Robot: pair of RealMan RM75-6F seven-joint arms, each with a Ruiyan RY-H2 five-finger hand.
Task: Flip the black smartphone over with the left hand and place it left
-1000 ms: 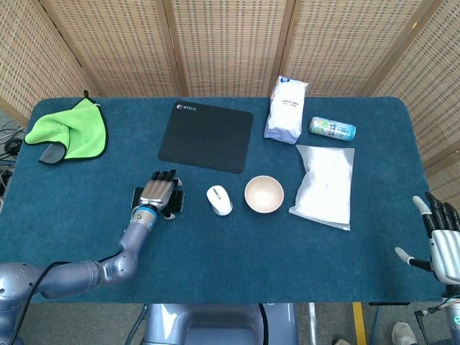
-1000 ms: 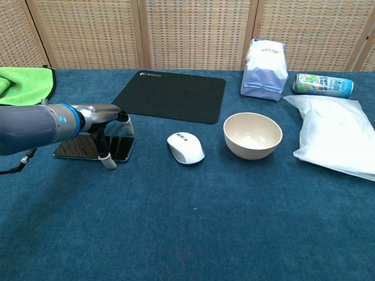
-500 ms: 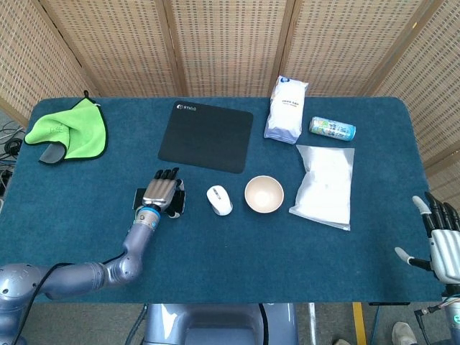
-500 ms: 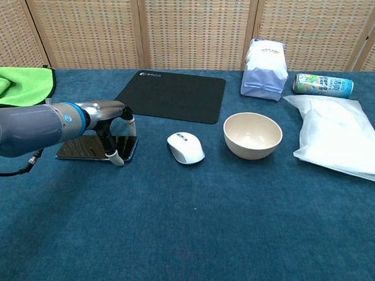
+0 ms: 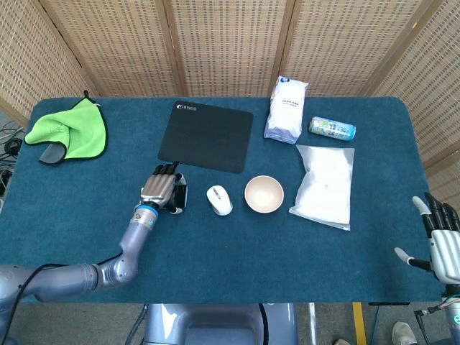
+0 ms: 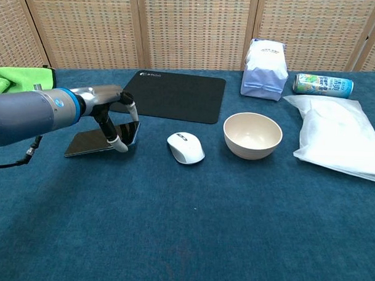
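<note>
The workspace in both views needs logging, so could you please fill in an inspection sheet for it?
Surface: dark blue carpeted table, flat.
Job's things: black glossy smartphone, tilted with its right edge raised off the table, left of the white computer mouse.
Clutter: black mouse pad, cream bowl, white paper bag, green drink can on its side, clear plastic pouch, green cloth.
Hands: left hand grips the phone's raised edge; right hand off the table's right edge, fingers apart, holding nothing.
Cables: dark cables beyond the left edge.
Surroundings: woven wicker screens.
</note>
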